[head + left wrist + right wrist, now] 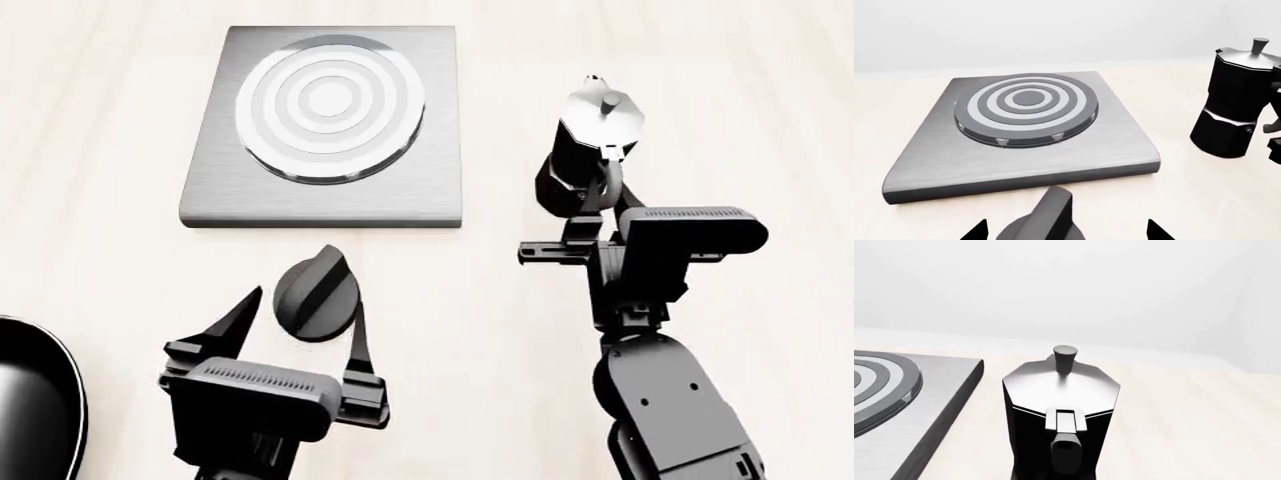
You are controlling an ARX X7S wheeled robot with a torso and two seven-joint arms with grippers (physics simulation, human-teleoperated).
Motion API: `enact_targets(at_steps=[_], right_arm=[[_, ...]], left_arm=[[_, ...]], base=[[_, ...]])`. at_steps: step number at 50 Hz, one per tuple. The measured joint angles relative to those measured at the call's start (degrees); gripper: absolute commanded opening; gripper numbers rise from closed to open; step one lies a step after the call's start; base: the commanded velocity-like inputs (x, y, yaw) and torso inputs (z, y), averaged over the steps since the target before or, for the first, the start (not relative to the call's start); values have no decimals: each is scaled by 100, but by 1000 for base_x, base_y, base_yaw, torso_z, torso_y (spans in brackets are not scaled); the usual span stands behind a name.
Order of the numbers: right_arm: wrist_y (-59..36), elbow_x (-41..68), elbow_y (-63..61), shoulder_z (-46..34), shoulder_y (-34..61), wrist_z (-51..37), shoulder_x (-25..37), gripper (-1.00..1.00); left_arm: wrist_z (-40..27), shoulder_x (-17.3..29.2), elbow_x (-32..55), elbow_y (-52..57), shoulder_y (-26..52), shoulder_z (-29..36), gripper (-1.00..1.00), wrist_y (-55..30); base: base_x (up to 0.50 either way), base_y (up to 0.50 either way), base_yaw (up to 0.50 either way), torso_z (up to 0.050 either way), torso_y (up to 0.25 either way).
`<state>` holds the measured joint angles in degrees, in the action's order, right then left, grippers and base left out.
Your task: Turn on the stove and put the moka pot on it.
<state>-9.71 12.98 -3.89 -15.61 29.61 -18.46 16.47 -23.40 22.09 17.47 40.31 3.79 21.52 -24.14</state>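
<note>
The stove (320, 190) is a flat grey plate with concentric rings, also seen in the left wrist view (1054, 155). Its separate black ridged knob (316, 293) lies on the table in front of it. My left gripper (299, 322) is open, one finger on each side of the knob (1044, 220) and not touching it. The moka pot (585, 150) stands upright on the table to the right of the stove, its handle facing me. My right gripper (597, 208) is closed in on that handle; in the right wrist view the moka pot (1061, 390) hides its fingers.
A black frying pan (34, 400) sits at the near left edge of the head view, beside my left arm. The light wooden table (747, 100) extends around the stove and pot. A pale wall rises behind the table.
</note>
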Motion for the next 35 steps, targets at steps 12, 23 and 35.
enact_targets(at_steps=[12, 23, 35], right_arm=[[41, 39, -20, -10, -32, -21, 5, -100], [-8, 126, -70, -33, -17, -30, 36, -100], [-109, 218, -179, -25, 4, -75, 85, -100]], left_arm=[[-6, 4, 1, -28, 8, 38, 100, 16], [-8, 16, -4, -66, 7, 64, 100, 54], [-27, 31, 1, -59, 10, 87, 100, 53]], base=[[0, 0, 0, 0, 0], [0, 0, 0, 0, 0], [0, 0, 0, 0, 1]])
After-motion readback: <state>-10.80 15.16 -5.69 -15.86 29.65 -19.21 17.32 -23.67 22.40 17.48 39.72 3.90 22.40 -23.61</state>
